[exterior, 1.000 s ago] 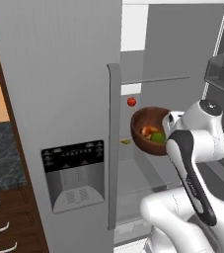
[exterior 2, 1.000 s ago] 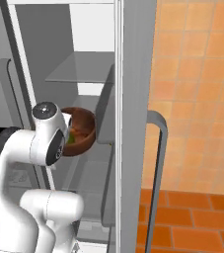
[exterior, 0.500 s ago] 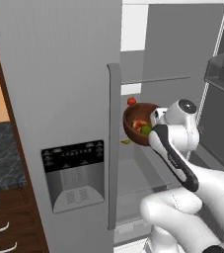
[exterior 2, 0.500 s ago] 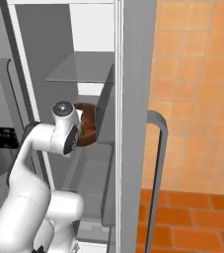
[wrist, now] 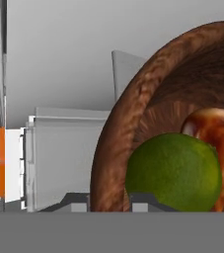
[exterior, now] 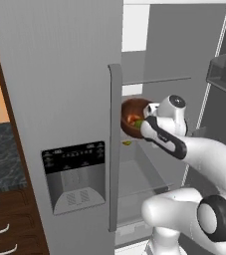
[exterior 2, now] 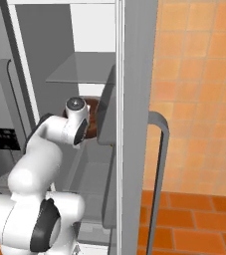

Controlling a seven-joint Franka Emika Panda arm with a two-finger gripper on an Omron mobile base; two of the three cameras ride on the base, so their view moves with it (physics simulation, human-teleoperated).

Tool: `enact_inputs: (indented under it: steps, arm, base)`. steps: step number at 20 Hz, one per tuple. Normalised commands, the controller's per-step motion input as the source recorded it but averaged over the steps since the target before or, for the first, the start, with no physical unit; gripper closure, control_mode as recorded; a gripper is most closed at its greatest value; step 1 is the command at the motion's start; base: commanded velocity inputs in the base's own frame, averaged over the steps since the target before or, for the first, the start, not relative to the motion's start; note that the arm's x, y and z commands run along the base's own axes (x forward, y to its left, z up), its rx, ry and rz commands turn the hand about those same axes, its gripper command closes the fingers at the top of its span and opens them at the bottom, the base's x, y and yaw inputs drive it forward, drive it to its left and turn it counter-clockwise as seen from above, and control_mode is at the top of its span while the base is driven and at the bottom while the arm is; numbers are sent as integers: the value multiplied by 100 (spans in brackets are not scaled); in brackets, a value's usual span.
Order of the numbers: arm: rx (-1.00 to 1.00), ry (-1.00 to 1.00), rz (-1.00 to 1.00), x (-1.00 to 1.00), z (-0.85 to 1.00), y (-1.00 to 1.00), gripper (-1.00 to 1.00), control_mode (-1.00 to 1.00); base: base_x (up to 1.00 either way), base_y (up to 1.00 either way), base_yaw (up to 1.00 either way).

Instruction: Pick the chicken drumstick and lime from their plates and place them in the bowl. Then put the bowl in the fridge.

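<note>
Claw (wrist: 111,200) tips show as two small dark-and-grey stubs at the bottom of our hand view, one on each side of the bowl's (wrist: 133,133) brown rim, so we read the claw as pinching that rim; the gap between the tips is narrow, taken up by the wall of the bowl. In our left base view the claw itself is hidden behind the wrist, and the bowl (exterior: 133,117) hangs at the end of the arm, tipped so that its opening faces partly toward us.

Taking the fridge (exterior: 59,99) as our landmark: the bowl sits inside the open fridge compartment, just past the long vertical handle (exterior: 114,144) of the closed dispenser door (exterior: 74,177), below the glass shelf (exterior: 157,79) and above the lower shelf (exterior: 139,174). Whether its base touches any shelf we cannot tell. From our right base view the bowl (exterior 2: 92,119) is a dark brown patch behind the wrist, beside the open door's inner bin (exterior 2: 107,124).

Inside the bowl, the lime (wrist: 171,173) lies low against the wall, and the chicken drumstick (wrist: 217,143) rests just beside it, touching it, glossy reddish-brown.
</note>
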Motion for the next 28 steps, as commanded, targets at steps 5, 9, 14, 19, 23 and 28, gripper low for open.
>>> enact_inputs:
  steps: [5, 9, 14, 19, 23, 28]
  arm:
    - [0, 0, 3, 44, -1, 0, 100, -100]
    - [0, 0, 0, 36, -5, 3, 100, -100]
    - [0, -2, 0, 25, -6, 5, -100, -100]
    - [0, -20, 0, 0, 0, 1, -100, -100]
    - [0, -40, 0, 0, 0, 5, -100, -100]
    - [0, -33, -3, 0, 0, 18, -100, -100]
  base:
    - [0, 0, 0]
    - [0, 0, 0]
    - [0, 0, 0]
    - [0, 0, 0]
    - [0, 0, 0]
    - [0, 0, 0]
